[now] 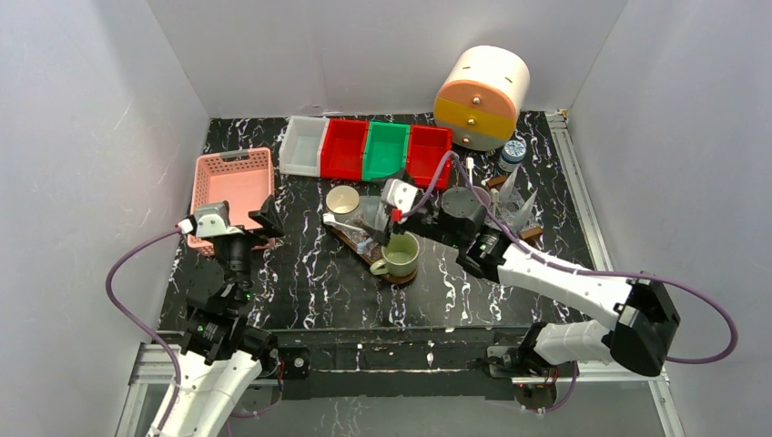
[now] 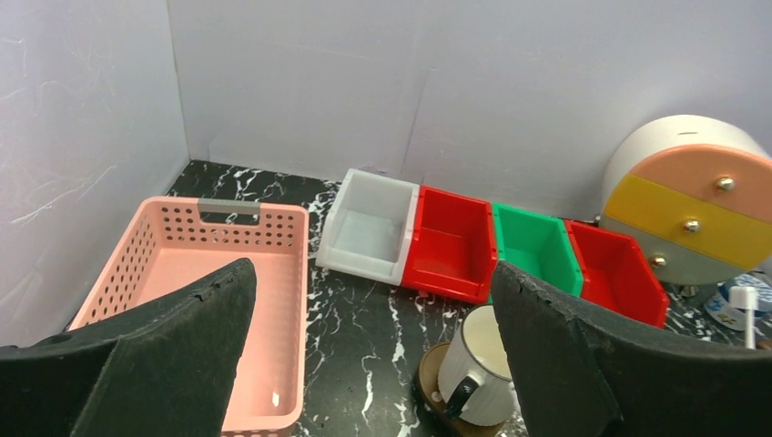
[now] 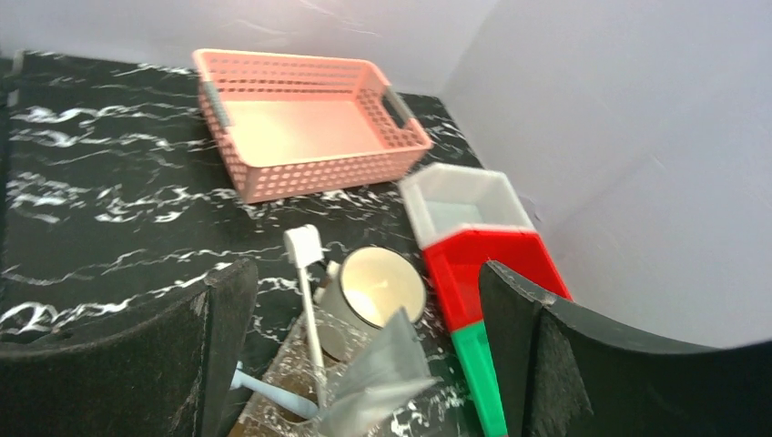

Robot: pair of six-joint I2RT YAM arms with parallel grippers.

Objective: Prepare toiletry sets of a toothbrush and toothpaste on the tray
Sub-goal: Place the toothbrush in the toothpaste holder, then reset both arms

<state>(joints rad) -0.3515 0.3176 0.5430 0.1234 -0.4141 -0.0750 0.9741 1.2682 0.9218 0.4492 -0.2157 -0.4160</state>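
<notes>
A brown wooden tray [image 1: 340,233] lies mid-table with a cream mug [image 1: 342,200] and a green mug [image 1: 399,256] on it. My right gripper [image 1: 393,218] hovers over the tray between the mugs, jaws wide apart. In its wrist view a slim white toothbrush [image 3: 309,314] stands head-up beside the cream mug [image 3: 375,289], and a blurred grey toothpaste tube [image 3: 387,369] sits loose between the open fingers [image 3: 209,355], touching neither. My left gripper [image 1: 264,218] stands open and empty beside the pink basket [image 1: 231,182], far from the tray.
A row of white [image 1: 303,146], red [image 1: 344,149], green [image 1: 386,151] and red [image 1: 428,153] bins lines the back. A round drawer unit [image 1: 481,96] stands back right. A clear stand [image 1: 512,208], a small blue-capped bottle [image 1: 512,151] and another toothbrush [image 1: 470,170] lie right.
</notes>
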